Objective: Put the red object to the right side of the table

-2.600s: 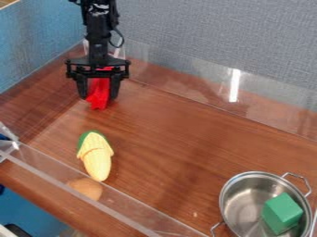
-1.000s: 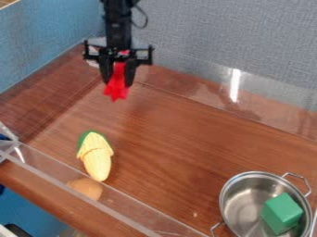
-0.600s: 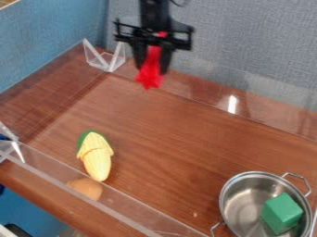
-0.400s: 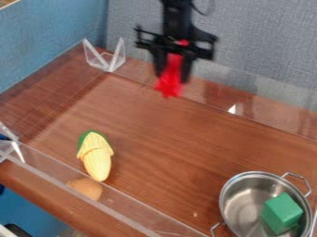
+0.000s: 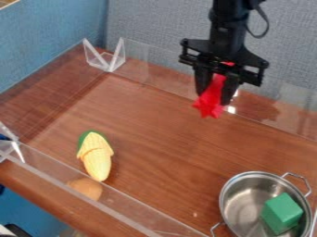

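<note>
Red object gripped and aloft, placing still to do

Below me spreads the wood-grain tabletop (image 5: 143, 125), where the steel pot (image 5: 238, 196) sits in the near right corner, cut off by the frame's edge. Smaller than the pot is the red object (image 5: 212, 96), which I hold clamped in my gripper (image 5: 218, 83), hanging over the table's far part, right of the middle. I judge the grasp done and the carry well along; what's left is lowering and letting go on the right side. My fingers hide the object's upper end, so I can't make out how deep it sits.
</note>
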`<action>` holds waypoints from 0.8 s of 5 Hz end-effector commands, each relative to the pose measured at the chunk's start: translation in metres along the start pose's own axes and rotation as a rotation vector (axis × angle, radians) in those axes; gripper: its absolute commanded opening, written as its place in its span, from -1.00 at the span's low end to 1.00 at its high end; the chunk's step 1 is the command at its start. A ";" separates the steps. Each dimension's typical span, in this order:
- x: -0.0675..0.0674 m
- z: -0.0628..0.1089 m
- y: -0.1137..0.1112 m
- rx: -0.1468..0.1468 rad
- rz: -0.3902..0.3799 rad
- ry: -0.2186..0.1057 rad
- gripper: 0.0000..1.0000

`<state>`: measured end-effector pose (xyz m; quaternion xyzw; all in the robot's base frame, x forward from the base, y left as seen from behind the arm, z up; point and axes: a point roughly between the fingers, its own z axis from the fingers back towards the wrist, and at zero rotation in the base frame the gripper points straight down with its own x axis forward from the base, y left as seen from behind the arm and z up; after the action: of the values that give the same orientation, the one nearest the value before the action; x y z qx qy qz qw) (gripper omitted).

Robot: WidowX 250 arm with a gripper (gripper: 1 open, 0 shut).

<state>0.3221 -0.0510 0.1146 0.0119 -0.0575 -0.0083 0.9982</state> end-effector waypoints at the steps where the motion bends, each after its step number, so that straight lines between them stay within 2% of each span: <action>1: 0.006 -0.009 -0.014 -0.009 0.013 -0.011 -1.00; 2: 0.007 -0.034 -0.024 -0.002 0.037 0.025 -1.00; 3: 0.012 -0.046 -0.028 0.002 0.076 0.043 -1.00; 4: 0.008 -0.062 -0.015 0.004 0.088 0.061 -1.00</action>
<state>0.3306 -0.0657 0.0396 0.0171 -0.0061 0.0321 0.9993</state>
